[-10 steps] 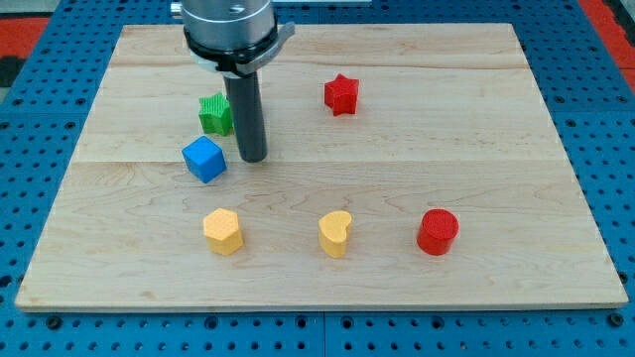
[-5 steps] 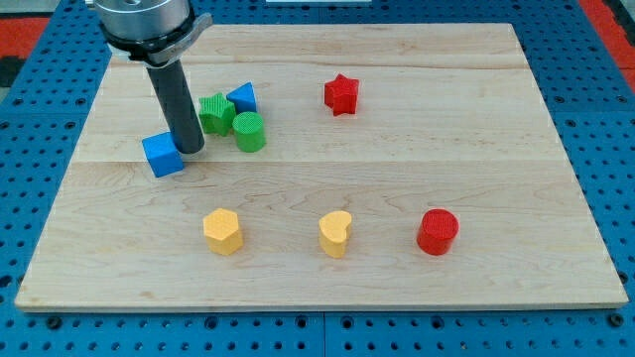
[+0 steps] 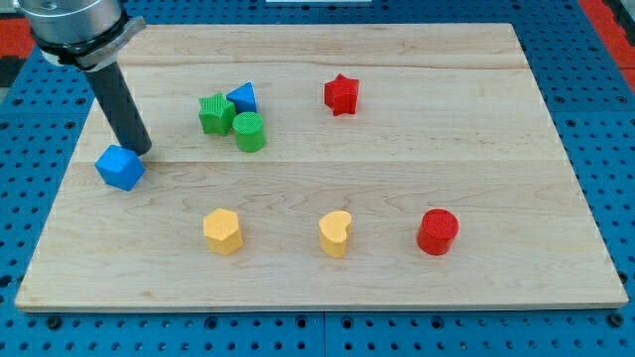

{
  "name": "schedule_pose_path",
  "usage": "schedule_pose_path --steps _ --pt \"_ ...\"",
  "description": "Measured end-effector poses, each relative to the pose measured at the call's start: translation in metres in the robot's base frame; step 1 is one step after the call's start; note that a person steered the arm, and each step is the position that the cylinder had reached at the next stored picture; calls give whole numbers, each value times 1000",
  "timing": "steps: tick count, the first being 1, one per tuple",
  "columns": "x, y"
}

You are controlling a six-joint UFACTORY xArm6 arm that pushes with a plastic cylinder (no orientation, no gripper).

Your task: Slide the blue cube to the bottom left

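Note:
The blue cube (image 3: 120, 167) sits near the board's left edge, about halfway down the view. My tip (image 3: 140, 150) is just to its upper right, touching or almost touching it. The dark rod rises from there to the view's top left.
A green star (image 3: 215, 112), a blue triangular block (image 3: 243, 97) and a green cylinder (image 3: 249, 131) cluster at upper middle-left. A red star (image 3: 340, 94) lies above centre. A yellow hexagon (image 3: 223, 231), a yellow heart (image 3: 335, 234) and a red cylinder (image 3: 437, 231) line the lower part of the wooden board (image 3: 496, 119).
My tip has moved left and pushed the blue cube left, from below the green star to near the board's left edge. The other blocks have not moved.

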State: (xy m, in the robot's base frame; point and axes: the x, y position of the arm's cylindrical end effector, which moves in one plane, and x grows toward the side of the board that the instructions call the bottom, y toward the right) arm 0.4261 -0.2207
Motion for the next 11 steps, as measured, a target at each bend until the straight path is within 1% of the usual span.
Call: schedule_pose_path --steps 2,3,7,10,11 --pt "10 -31" --pt "25 -34" --pt "79 -26" --pt "84 -26" --pt "101 -24"
